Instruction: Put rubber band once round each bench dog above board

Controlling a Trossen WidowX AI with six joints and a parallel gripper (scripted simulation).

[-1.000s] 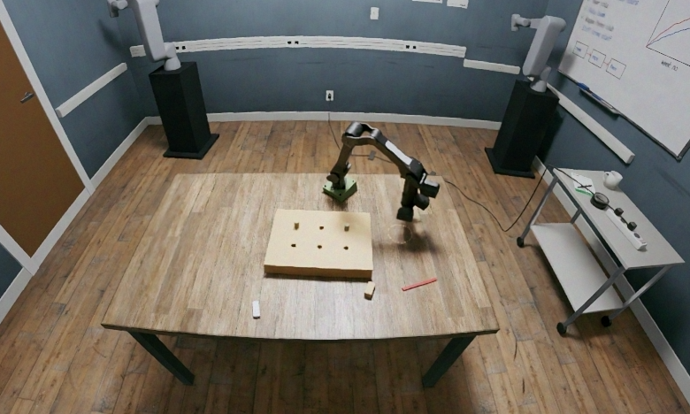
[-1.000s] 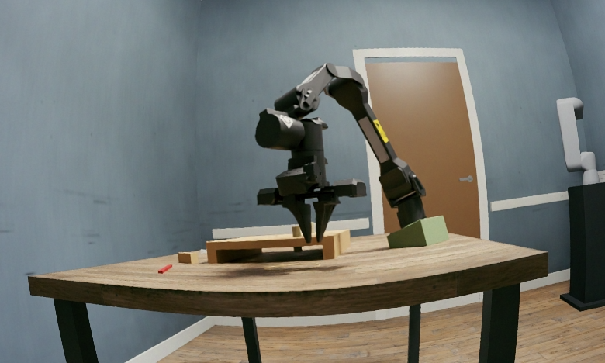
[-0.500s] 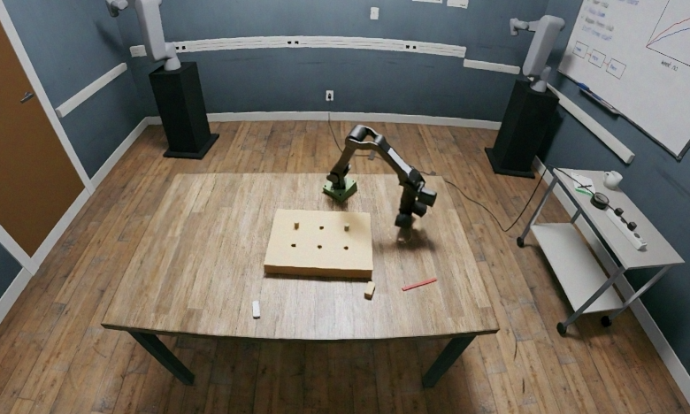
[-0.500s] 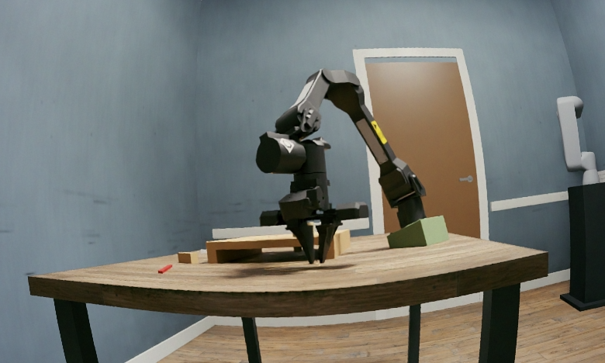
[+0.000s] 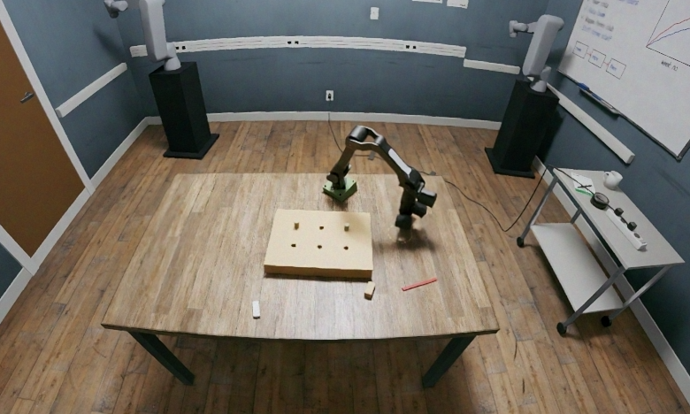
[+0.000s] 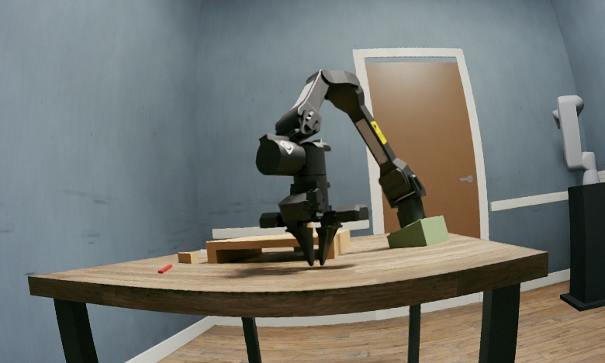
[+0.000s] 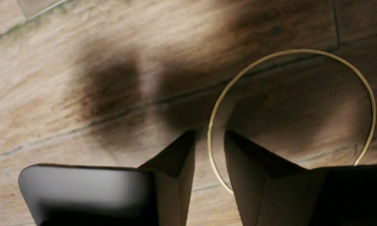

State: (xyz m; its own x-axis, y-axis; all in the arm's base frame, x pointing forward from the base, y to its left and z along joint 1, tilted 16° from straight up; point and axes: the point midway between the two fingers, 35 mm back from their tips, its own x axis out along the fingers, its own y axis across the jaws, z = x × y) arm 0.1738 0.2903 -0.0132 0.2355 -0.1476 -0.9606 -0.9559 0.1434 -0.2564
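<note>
The thin tan rubber band (image 7: 297,50) lies flat on the table to the right of the board. My gripper (image 7: 209,138) points straight down with its fingertips at the table, one on each side of the band's far strand. A narrow gap shows between the fingers, and they do not pinch the band. The gripper also shows in the top view (image 5: 403,233) and the exterior view (image 6: 316,261). The tan board (image 5: 318,242) lies flat with several holes. Two short bench dogs (image 5: 295,225) (image 5: 346,226) stand in its far row with nothing around them.
A small wooden block (image 5: 369,289), a red stick (image 5: 418,284) and a white piece (image 5: 256,309) lie near the table's front edge. My green base (image 5: 340,188) stands behind the board. A cart (image 5: 594,241) stands off the table to the right.
</note>
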